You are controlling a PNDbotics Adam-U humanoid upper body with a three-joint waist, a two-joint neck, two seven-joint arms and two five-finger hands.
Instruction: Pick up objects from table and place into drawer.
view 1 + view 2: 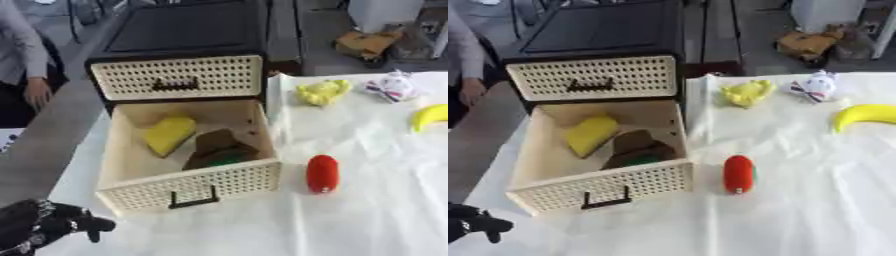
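The lower drawer [122, 150] of a cream perforated cabinet stands pulled open on the white table. Inside lie a yellow wedge [169, 135], a brown piece [219, 145] and something green [227, 161]. On the cloth to the right sit a red cylinder [322, 173], a yellow soft toy [322, 92], a white toy with red marks [391, 86] and a banana [430, 116]. My left hand [44, 225] hovers at the lower left corner with its fingers open and nothing in them. The right hand shows in neither view.
The upper drawer [178, 77] is closed, under the cabinet's black top [184, 30]. A person's hand and sleeve [35, 90] hang beside the table's left edge. A brown object [367, 44] lies on the floor beyond the table.
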